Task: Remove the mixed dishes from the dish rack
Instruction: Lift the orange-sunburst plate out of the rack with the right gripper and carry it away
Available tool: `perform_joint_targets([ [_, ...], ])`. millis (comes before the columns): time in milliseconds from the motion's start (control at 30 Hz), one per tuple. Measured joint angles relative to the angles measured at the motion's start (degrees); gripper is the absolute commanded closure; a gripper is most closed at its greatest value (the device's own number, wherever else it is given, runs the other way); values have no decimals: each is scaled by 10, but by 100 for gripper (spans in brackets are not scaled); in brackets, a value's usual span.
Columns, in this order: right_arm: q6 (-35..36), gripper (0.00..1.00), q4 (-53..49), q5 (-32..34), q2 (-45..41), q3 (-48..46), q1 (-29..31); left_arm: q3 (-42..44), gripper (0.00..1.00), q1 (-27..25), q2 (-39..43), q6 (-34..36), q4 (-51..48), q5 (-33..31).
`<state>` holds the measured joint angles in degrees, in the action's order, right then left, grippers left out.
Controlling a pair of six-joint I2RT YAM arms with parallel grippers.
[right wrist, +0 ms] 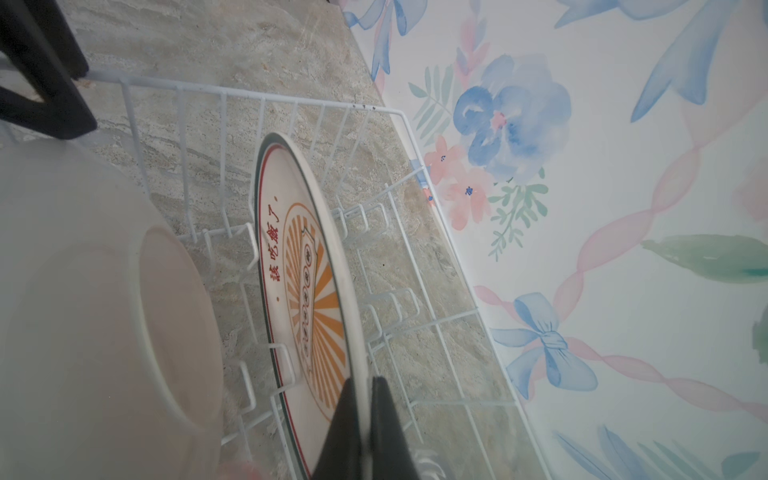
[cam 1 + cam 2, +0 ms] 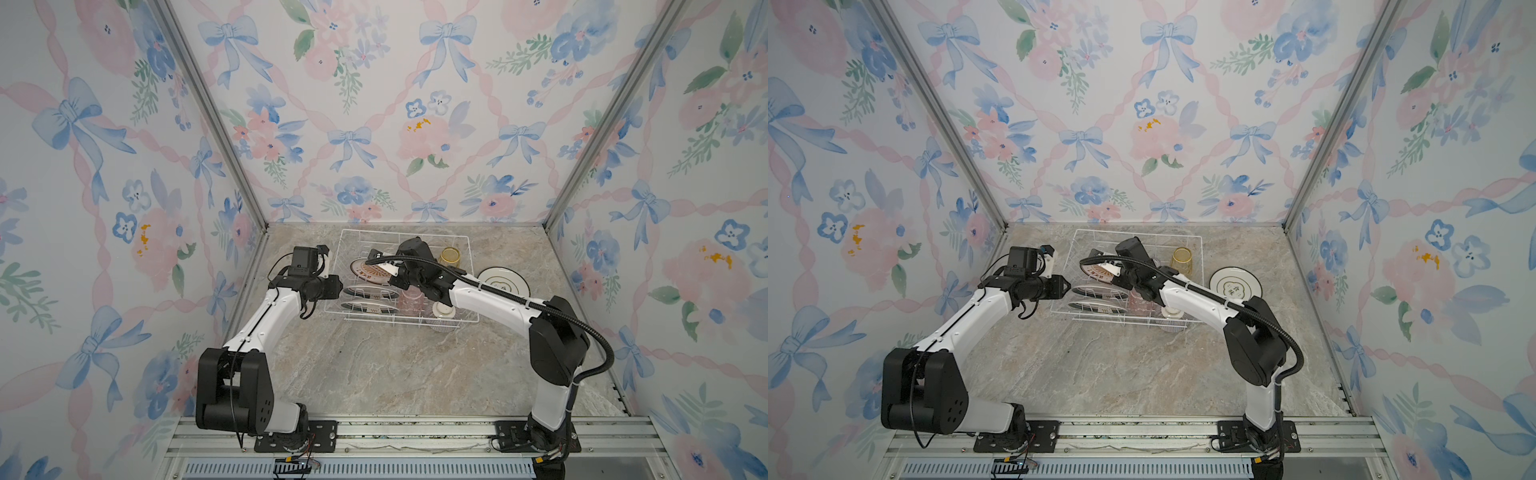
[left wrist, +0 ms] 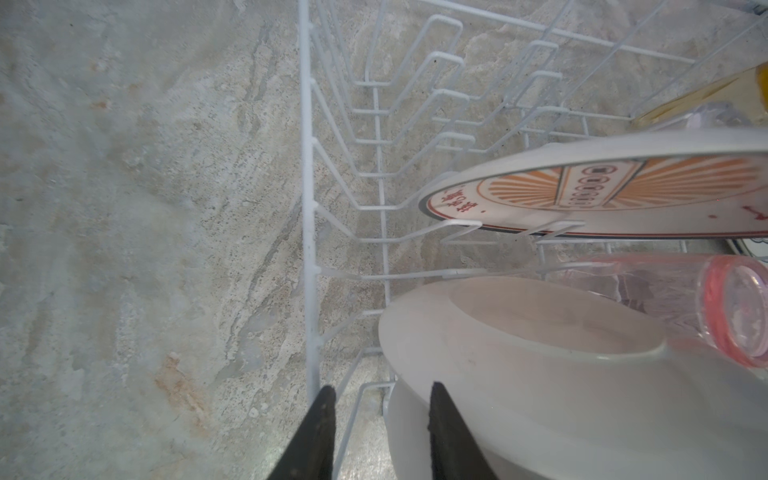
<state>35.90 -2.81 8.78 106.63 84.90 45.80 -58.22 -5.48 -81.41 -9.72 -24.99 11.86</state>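
Two arms elbow-bent toward dish rack [image 2: 357, 243]. Right gripper [image 1: 365, 380] clenched on sunburst plate [image 1: 299, 257] rim (plate leaning among prongs). Left gripper [image 3: 380, 388] jaws apart at rack's side wall, possibly touching.

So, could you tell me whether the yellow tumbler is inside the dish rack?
Inside: the yellow tumbler sits within the wire dish rack, at its far right corner.

1. Dish rack [image 2: 374, 232]: white wire basket with rows of upright prongs.
2. Sunburst plate [image 2: 365, 268]: orange rays, red lettering, tilted among the rack's left prongs.
3. Middle plate [image 2: 368, 292] and front plate [image 2: 368, 307]: dark-rimmed, on edge in the front-left prongs.
4. Outside plate [image 2: 504, 282]: flat, face up, just right of the rack.
5. Yellow tumbler [image 2: 450, 255]: rear right of the rack.
6. Pink tumbler [image 2: 411, 301]: front centre.
7. Glass bowl [image 2: 442, 320]: front right corner.
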Motion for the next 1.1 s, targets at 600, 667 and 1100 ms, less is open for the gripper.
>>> perform_joint_targets([
  [600, -268, 100, 66, -37, -153, -53, -91, 6, 66, 0, 11, 0, -1, 0],
  [667, -327, 100, 68, -43, -182, -66, -135, 6, 65, 0, 18, 0, -2, 0],
  [1100, -648, 100, 4, -47, -429, -263, -472, 6, 65, -3, 117, 9, -4, -11],
])
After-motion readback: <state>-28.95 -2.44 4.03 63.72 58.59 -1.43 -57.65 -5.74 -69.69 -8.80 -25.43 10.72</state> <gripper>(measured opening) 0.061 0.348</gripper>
